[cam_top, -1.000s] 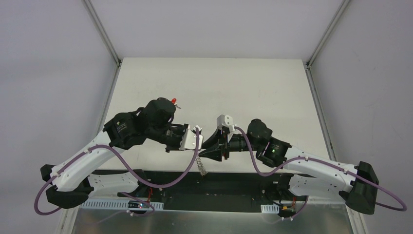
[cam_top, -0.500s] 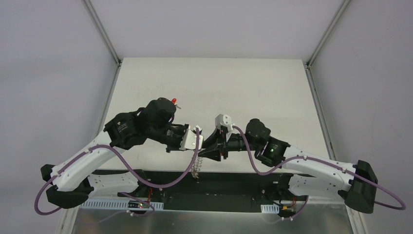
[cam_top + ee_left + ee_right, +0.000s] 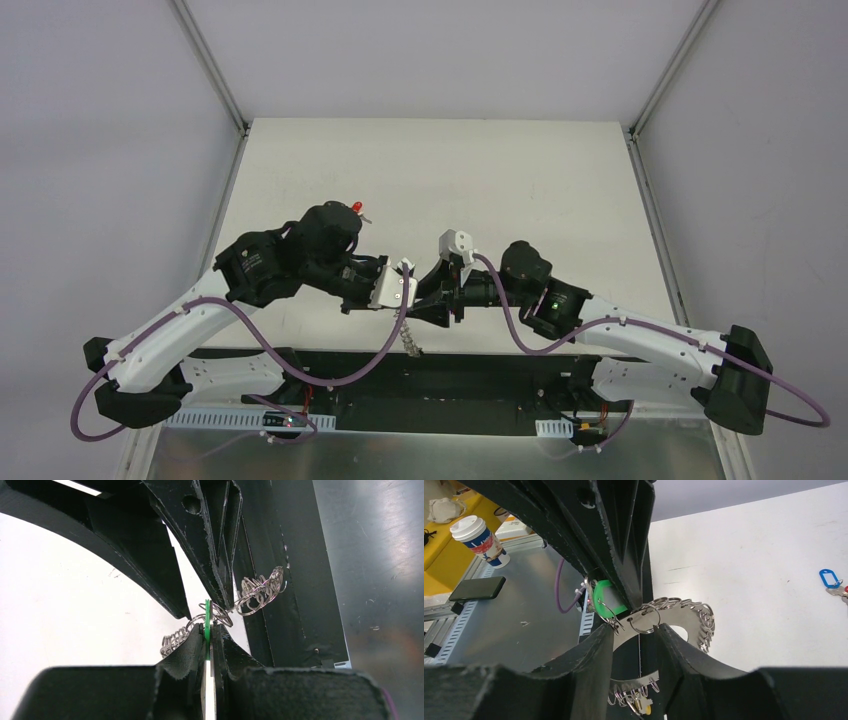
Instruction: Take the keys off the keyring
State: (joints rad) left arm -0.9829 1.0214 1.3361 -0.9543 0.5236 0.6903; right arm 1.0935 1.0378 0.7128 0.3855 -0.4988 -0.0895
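Silvery round metal keyring (image 3: 411, 345), fringed with wire loops, is seen hanging at the white counter's (image 3: 520, 180) near edge, under both arm tips. Left wrist: left end effector (image 3: 208, 647) is clamped tight on a green plastic-headed key (image 3: 207, 615) among the keyring loops. Right wrist: right end effector (image 3: 639, 647) is set partly apart around the keyring band; grip cannot be told. Blue-tagged key (image 3: 828, 576) is laid on the counter, well apart.

No legible text, labels or numbers anywhere.
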